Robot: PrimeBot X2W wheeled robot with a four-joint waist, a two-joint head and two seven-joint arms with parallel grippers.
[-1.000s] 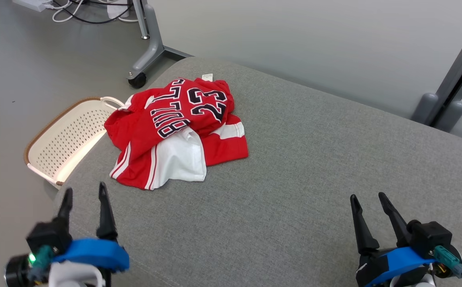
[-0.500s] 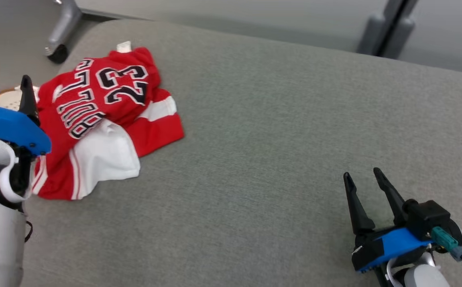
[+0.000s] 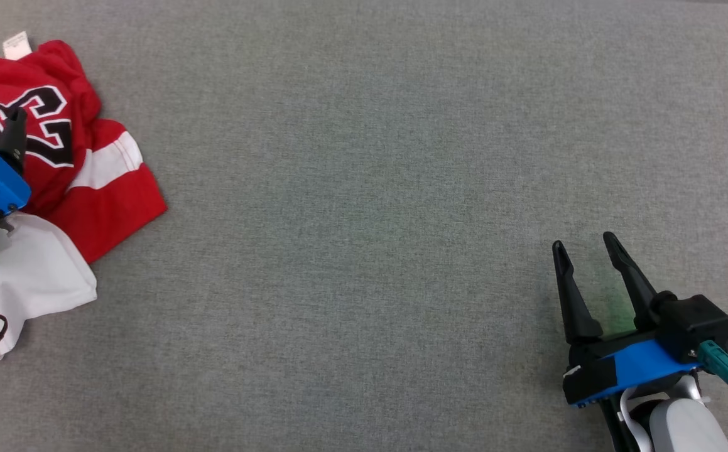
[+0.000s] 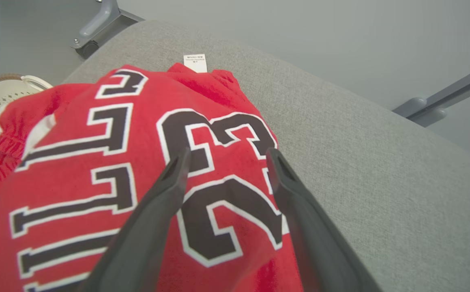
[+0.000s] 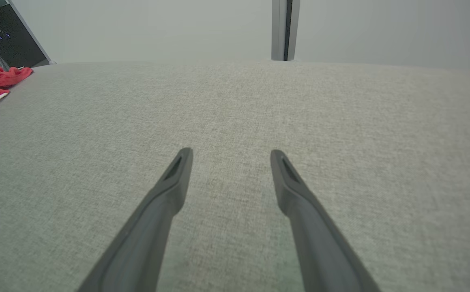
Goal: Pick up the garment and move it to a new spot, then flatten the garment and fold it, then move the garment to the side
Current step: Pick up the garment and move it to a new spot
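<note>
Jaws wide; jersey (image 4: 97,162) with label (image 4: 194,63) farthest.

The garment (image 4: 145,134) is soft, matt red cloth with a fleecy nap. The table (image 3: 364,188) has coarse grey woven fabric. The fingers (image 5: 170,190) look smooth, matt dark plastic.

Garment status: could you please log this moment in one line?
left gripper: open over garment | right gripper: open over cushion | garment: crumpled, ungrasped
</note>
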